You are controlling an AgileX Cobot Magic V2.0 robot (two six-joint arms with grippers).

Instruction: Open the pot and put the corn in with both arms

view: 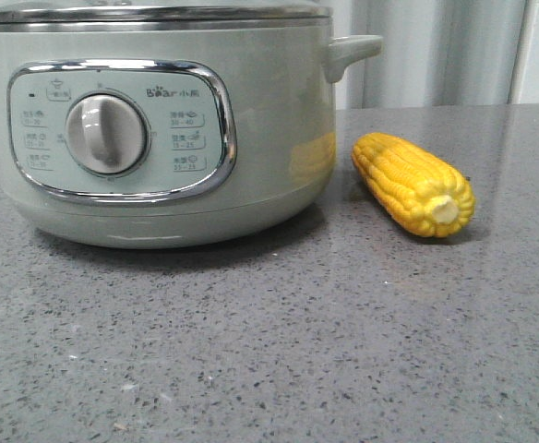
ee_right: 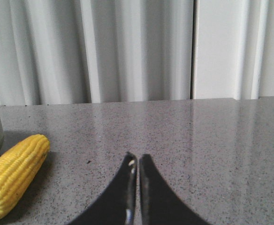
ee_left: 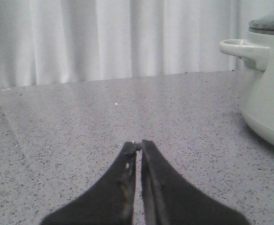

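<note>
1. The pot (view: 159,129) stands on the table (view: 279,351), lid (view: 149,13) still on; the corn (view: 413,183) lies just beside it, apart.
2. The left hand (ee_left: 138,145) and right hand (ee_right: 137,158) are each pressed together, holding nothing.
3. Advised: the lid is lifted straight up first, then the cob is gripped mid-length.
4. Counted: one pot, one lid, one cob.

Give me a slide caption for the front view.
Pale-green pot with its lid on, sitting on a speckled grey countertop, with a yellow corn cob lying to its right.
</note>
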